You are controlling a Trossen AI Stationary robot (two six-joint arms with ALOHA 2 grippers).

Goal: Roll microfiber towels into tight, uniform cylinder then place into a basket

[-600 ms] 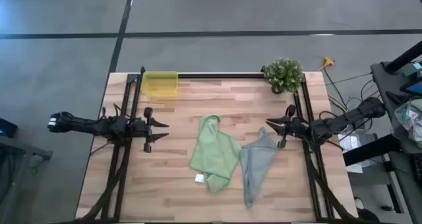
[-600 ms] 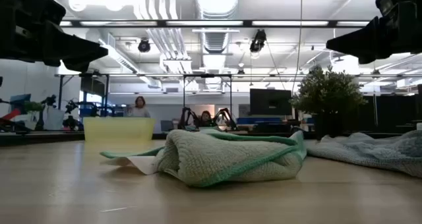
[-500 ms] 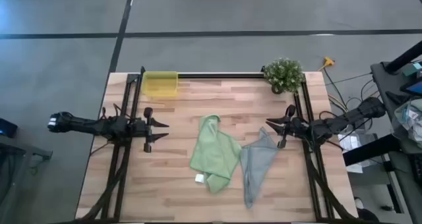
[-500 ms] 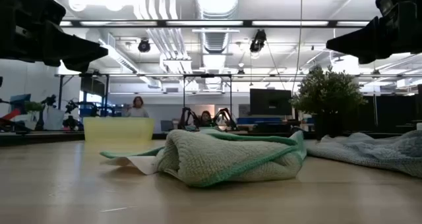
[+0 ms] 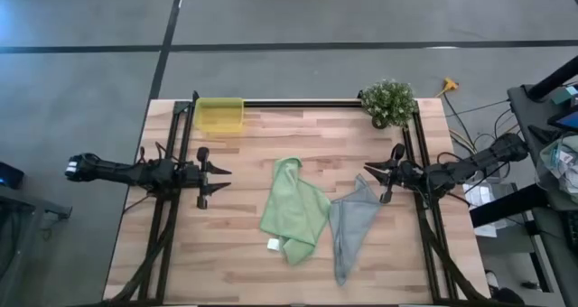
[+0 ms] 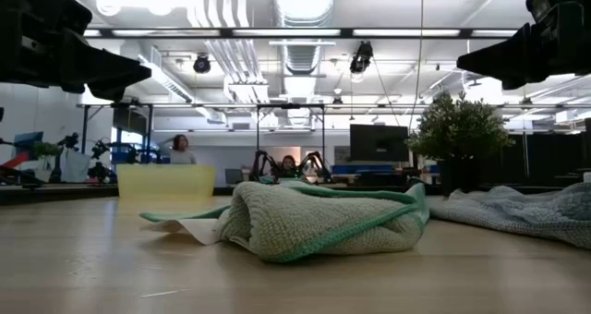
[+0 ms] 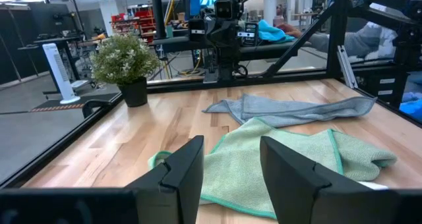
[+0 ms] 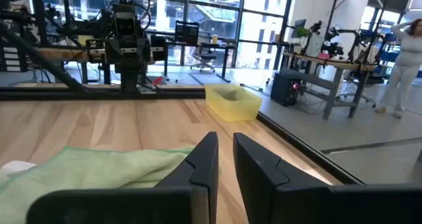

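Observation:
The light green towel (image 5: pixel 293 209) lies crumpled and partly folded over itself on the table's middle, its white tag (image 5: pixel 273 245) at the near end. It also shows in the low view (image 6: pixel 323 220). The grey-blue towel (image 5: pixel 350 226) lies crumpled beside it on the right, and their edges meet. The yellow basket (image 5: pixel 219 115) stands at the far left. My left gripper (image 5: pixel 226 172) hovers left of the green towel, open and empty (image 7: pixel 231 145). My right gripper (image 5: pixel 368 170) hovers above the grey-blue towel's far corner, with only a narrow slit between its fingers, and is empty (image 8: pixel 225 140).
A potted plant (image 5: pixel 388 102) stands at the far right corner. Black frame rails run along the left and right sides and the far edge (image 5: pixel 307 102). Bare wood lies between the basket and the towels. A person stands far behind the table (image 6: pixel 180 150).
Neither arm nor either towel has moved. The person far behind the table has stepped a little to the left in the low view.

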